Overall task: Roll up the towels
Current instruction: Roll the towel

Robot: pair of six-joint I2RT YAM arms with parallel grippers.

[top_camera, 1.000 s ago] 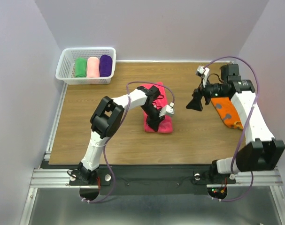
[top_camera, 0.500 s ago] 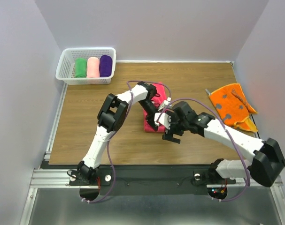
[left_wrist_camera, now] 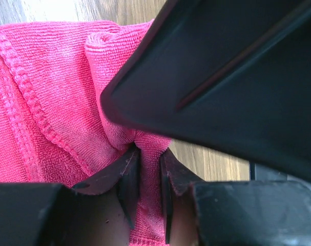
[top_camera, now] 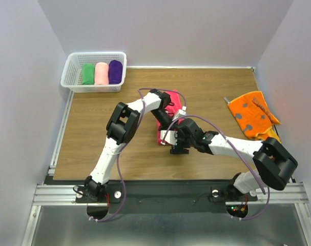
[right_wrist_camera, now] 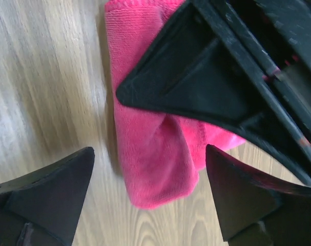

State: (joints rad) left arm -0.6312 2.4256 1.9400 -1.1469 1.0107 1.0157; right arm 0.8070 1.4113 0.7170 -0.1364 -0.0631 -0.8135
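Observation:
A hot-pink towel [top_camera: 165, 134] lies folded at the middle of the table. My left gripper [top_camera: 169, 134] is shut on a fold of its near end; the left wrist view shows the pink cloth [left_wrist_camera: 53, 113] pinched between the two fingers. My right gripper [top_camera: 177, 148] is open, its fingers spread on either side of the pink towel's near end [right_wrist_camera: 155, 159], just above the wood. An orange printed towel [top_camera: 252, 115] lies spread at the right edge of the table, clear of both grippers.
A white basket [top_camera: 73, 66] at the back left holds a green roll [top_camera: 87, 74], a pale pink roll [top_camera: 101, 73] and a purple roll [top_camera: 115, 72]. Walls close in on the left, back and right.
My right arm left the orange towel at the right and swung across to the pink towel's near end, open. My left gripper stayed shut on the pink towel.

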